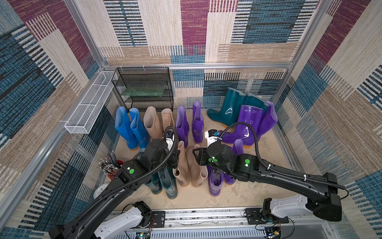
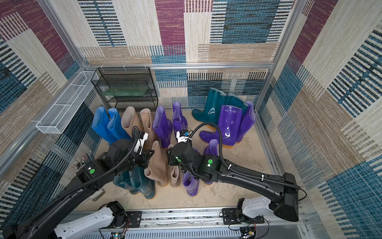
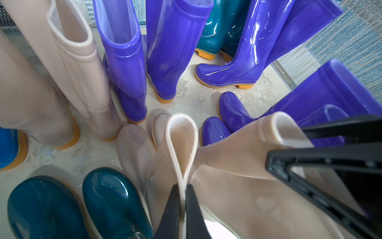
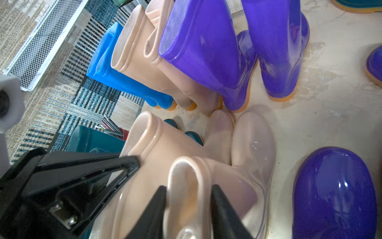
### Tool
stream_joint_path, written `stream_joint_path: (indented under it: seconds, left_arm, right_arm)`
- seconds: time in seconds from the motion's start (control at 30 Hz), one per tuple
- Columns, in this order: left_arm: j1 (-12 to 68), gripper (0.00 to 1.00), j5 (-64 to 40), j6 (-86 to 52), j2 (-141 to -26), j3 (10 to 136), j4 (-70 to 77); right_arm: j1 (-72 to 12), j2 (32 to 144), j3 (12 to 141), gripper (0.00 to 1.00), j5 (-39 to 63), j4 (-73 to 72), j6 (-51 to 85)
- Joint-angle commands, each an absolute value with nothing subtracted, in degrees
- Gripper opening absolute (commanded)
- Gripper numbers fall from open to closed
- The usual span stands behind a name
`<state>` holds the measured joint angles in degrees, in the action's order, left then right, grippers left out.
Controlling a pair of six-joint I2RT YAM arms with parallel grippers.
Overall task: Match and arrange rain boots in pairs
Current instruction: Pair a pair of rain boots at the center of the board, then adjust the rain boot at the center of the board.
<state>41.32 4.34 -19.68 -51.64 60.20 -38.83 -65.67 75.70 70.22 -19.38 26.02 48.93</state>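
Two short beige rain boots stand side by side mid-floor. My left gripper [image 3: 184,186] is shut on the pinched rim of the left beige boot [image 3: 179,140], also seen in a top view [image 1: 183,165]. My right gripper [image 4: 188,187] stands open, its fingers either side of the rounded rim of the right beige boot [image 4: 186,175], seen from above too [image 1: 196,171]. Behind them stand a blue pair [image 1: 128,126], a tall beige pair [image 1: 153,122] and a purple pair [image 1: 190,122]. Teal boots [image 1: 233,103] and tall purple boots [image 1: 252,124] fill the back right.
Dark teal boots [image 1: 165,184] stand under my left arm and short purple boots [image 1: 216,182] under my right. A black wire rack [image 1: 144,89] and a white mesh basket [image 1: 88,107] line the back left. A red cup of tools [image 1: 109,165] sits by the left wall.
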Motion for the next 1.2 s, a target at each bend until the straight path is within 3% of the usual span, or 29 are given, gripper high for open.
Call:
stream_joint_path:
  seconds: [0.0,0.1,0.2,0.4,0.63,0.83,0.93,1.17]
  left_arm:
    - [41.27,0.22,3.22,-18.55,-51.38,61.25,-35.5]
    - [41.27,0.42,3.51,-18.26,-50.65,62.23,-36.56]
    - [41.24,0.46,4.11,-17.54,-49.93,64.0,-37.77]
    - [41.24,0.54,3.33,-15.77,-50.83,68.4,-38.94]
    - [41.22,0.56,-1.45,-11.88,-58.41,77.37,-39.18]
    - [41.23,0.57,-8.05,-6.79,-66.6,82.03,-34.36]
    - [41.18,0.58,-11.08,-4.72,-70.92,84.48,-32.55]
    - [38.16,0.59,-15.68,-7.62,-77.34,84.29,-26.26]
  right_arm:
    - [-66.16,76.7,72.0,0.62,-18.44,25.37,48.04]
    - [-66.54,76.13,73.78,0.65,-20.04,27.46,45.98]
    - [-66.59,75.02,75.6,0.72,-22.88,29.53,43.59]
    - [-64.07,71.48,76.74,0.73,-26.7,28.18,33.96]
    - [-41.97,69.82,82.51,0.72,-26.84,33.74,25.74]
    - [-15.02,72.38,77.82,0.63,-11.03,29.03,23.3]
    - [-10.58,78.02,79.73,0.66,-11.78,30.57,21.43]
    - [-8.86,88.0,85.28,0.79,-24.47,33.85,18.29]
